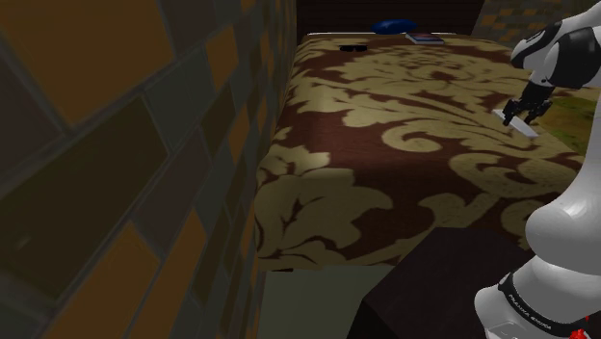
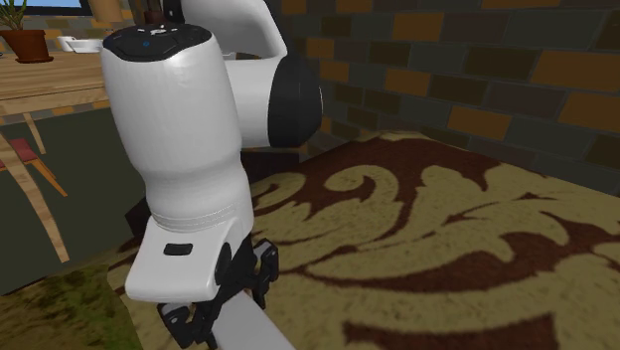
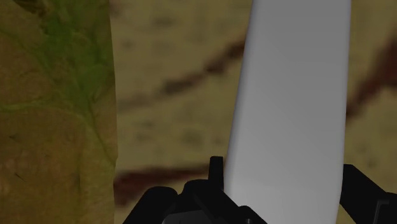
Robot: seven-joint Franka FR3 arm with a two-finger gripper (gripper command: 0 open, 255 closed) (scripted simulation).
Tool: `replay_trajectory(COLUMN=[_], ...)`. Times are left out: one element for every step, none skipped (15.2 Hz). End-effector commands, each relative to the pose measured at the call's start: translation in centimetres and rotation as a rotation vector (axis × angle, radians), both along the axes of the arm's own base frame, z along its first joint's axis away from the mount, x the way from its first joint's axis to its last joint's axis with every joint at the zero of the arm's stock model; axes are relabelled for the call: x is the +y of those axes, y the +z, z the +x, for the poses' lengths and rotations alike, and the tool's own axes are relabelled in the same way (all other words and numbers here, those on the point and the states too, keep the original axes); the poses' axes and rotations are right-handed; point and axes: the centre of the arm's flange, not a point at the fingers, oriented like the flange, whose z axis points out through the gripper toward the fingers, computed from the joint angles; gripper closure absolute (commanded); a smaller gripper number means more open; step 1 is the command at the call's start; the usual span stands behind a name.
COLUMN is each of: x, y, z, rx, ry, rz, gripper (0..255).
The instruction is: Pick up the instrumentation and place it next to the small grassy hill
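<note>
- A brick wall (image 1: 116,144) is running along the shoulder view's left, beside the bed.
- A brown cloth (image 1: 405,164) with a pale leaf pattern is covering the bed. A blue thing (image 1: 390,24) is lying at its far end, well apart from the work.
- The gripper (image 3: 285,170) is hanging over the cloth's right edge in the shoulder view, its fingers (image 3: 217,170) pinching the instrument (image 3: 292,95) across its narrow width.
- The instrument is showing as a plain white, flat, long bar. It is off the cloth, sticking out past the fingertips and tilting down.
- It is looking stiff and smooth, so I judge it light but slippery. Nothing about it suggests it will bend or crush under the pads.
- The grip seems to be sitting near one end, leaving most of the length free. That is likely letting the bar swing if moved fast. A hold nearer the middle would be steadier.
- The hill (image 3: 51,114), mossy green and brown, is lying just beside the instrument, so the placing spot on the cloth is looking close.
</note>
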Motion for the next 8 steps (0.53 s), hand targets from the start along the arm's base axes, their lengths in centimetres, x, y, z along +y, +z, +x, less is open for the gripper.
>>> replay_trajectory(x=[0.04, 0.04, 0.04, 0.04, 0.04, 0.04, 0.04, 0.04], y=[-0.40, -0.40, -0.40, -0.40, -0.40, -0.40, -0.40, -0.41], z=[-0.01, 0.00, 0.00, 0.00, 0.00, 0.00, 0.00, 0.00], rx=[0.000, 0.000, 0.000, 0.000, 0.000, 0.000, 0.000, 0.000], ry=[0.000, 0.000, 0.000, 0.000, 0.000, 0.000, 0.000, 0.000], rz=[-0.001, -0.001, -0.001, -0.001, -0.001, -0.001, -0.001, -0.001], gripper=[255, 255, 255, 255, 255, 255, 255, 0])
